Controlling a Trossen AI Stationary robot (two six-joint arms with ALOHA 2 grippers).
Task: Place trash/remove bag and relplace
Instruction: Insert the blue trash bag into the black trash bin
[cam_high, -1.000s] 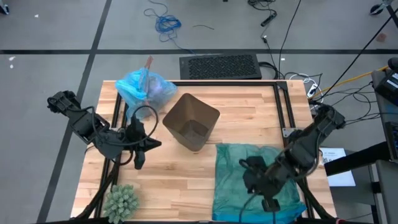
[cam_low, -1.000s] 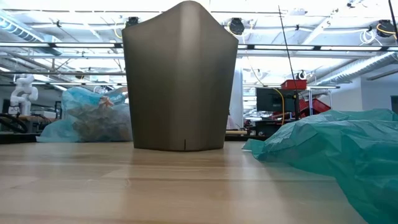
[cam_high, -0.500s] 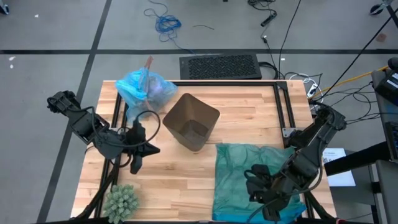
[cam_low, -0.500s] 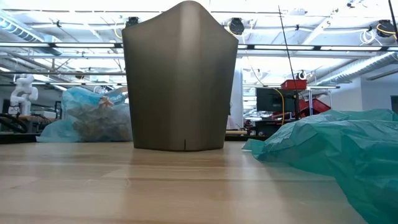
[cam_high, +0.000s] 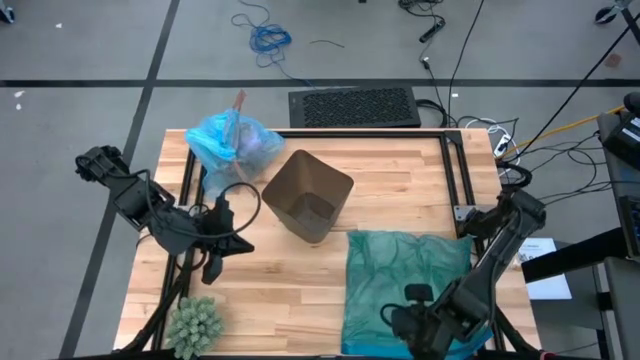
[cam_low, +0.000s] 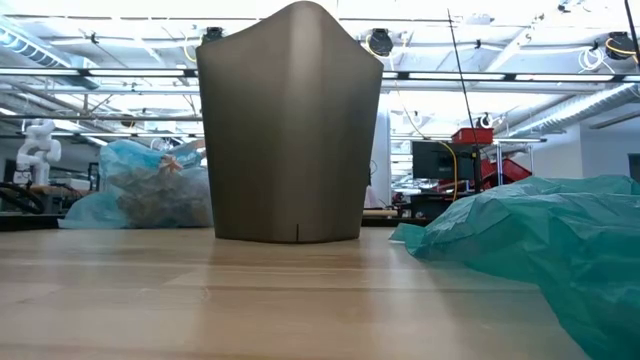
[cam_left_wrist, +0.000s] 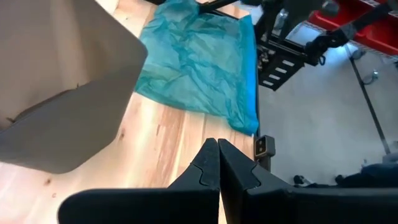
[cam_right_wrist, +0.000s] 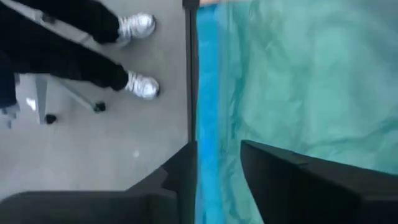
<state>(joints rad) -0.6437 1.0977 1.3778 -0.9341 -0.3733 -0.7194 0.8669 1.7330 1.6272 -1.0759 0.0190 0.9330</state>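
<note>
At the table's near right edge, my right gripper (cam_high: 418, 325) is hanging parted over the crumpled teal-green plastic bag (cam_high: 405, 270), nearer than my clenched, empty left gripper (cam_high: 222, 248). The trash-filled sky-blue plastic liner (cam_high: 232, 142) is lying close by the far-left side of the bare brown plastic bin (cam_high: 307, 195).

- Table (cam_high: 400, 200): pale wood planks, smooth with a slight sheen, beneath both pincers.
- Bin (cam_high: 306, 195): matt brown, smooth-walled, just beside the left gripper (cam_high: 212, 268).
- Bag (cam_high: 232, 142): thin, crinkly, translucent sky-blue plastic, beyond the left gripper.
- Teal bag (cam_high: 400, 275): wrinkled plastic film, faintly glossy, under the right gripper (cam_high: 410, 325).
- Gripper fingers (cam_left_wrist: 211, 165): matt black plastic.
</note>
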